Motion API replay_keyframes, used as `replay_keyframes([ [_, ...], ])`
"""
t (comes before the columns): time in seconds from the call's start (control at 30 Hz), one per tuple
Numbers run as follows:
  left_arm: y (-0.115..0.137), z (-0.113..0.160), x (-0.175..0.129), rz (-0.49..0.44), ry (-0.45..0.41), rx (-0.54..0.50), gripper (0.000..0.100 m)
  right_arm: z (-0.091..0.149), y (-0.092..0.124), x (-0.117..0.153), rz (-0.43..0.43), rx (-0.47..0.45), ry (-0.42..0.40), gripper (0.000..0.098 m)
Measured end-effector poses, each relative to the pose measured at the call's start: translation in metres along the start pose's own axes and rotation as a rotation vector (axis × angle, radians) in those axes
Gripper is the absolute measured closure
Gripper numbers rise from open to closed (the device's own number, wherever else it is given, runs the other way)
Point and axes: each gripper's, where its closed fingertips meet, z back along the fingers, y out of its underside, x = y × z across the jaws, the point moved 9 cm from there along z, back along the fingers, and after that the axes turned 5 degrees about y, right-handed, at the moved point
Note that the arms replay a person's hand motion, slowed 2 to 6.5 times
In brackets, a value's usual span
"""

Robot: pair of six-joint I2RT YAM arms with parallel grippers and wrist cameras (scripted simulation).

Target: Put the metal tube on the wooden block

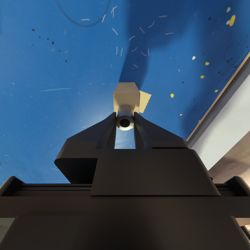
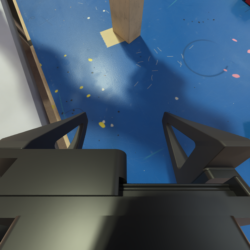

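In the left wrist view my left gripper (image 1: pixel 124 116) is shut on the metal tube (image 1: pixel 124 119), a short grey hollow cylinder seen end-on between the black fingers. It stands upright directly above the top face of the tall pale wooden block (image 1: pixel 126 97); whether the tube's lower end touches the block is hidden. In the right wrist view the wooden block (image 2: pixel 127 20) stands upright at the top centre, its top cut off by the frame. My right gripper (image 2: pixel 125 119) is open and empty, well short of the block, above the blue table.
The blue speckled table (image 1: pixel 54 81) carries a beige tape patch (image 1: pixel 144 101) under the block, also in the right wrist view (image 2: pixel 109 37). The table's wooden edge (image 1: pixel 216 97) runs along the right; in the right wrist view the edge (image 2: pixel 40 81) runs along the left.
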Motion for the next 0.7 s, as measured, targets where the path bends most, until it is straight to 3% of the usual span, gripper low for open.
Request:
replay_keyframes([
  [0.6,0.0003,0.0000,-0.0002,-0.002,-0.001,-0.003,0.079,-0.0006,0.0000,-0.0001,-0.001,0.000,-0.002,0.0039],
  [0.7,0.0006,-0.0008,0.0000,-0.001,-0.002,-0.001,0.066,-0.0007,0.0000,-0.0001,-0.001,0.000,-0.002,0.0039],
])
